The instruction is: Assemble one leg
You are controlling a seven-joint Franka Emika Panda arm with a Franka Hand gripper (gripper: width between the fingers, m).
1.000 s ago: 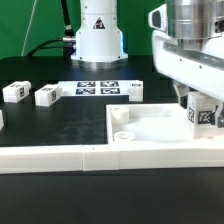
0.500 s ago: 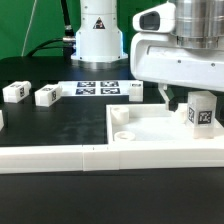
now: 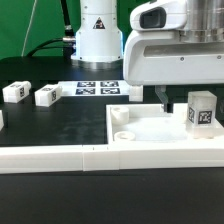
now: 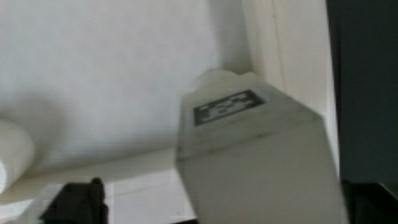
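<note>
At the far left edge of the black bench [image 3: 50,125], two legs [image 3: 14,92] [image 3: 47,95] lie on their sides, near each other but apart, each showing a tag on its long side face. A sliver of another white part [image 3: 1,118] shows at the exterior view's left border, in front of them; what it is cannot be told.

Toward the middle of the far edge lies the marker board [image 3: 100,89], flat on the bench in front of the robot base [image 3: 97,35]. Just beside its right end sits one more leg [image 3: 134,91].

Along the near edge runs the long white rail [image 3: 60,158], spanning the whole width. Behind it, in the near right corner of the bench, lies the panel [image 3: 150,128], flat, with a corner hole [image 3: 124,134] and a small round boss [image 3: 119,114] on its left side.

On the right part of the panel the leg [image 3: 202,110] stands upright, its tag facing the camera. In the wrist view the same leg [image 4: 249,150] rises from the panel next to the panel's raised rim.

The tool [image 3: 163,97] hangs over the upright leg, its open fingers on either side of it. One dark finger [image 3: 160,96] is visible below the white wrist housing. In the wrist view a dark fingertip [image 4: 75,198] shows on each side of the leg, which stands between the fingers: the tool is spread and holds nothing.
</note>
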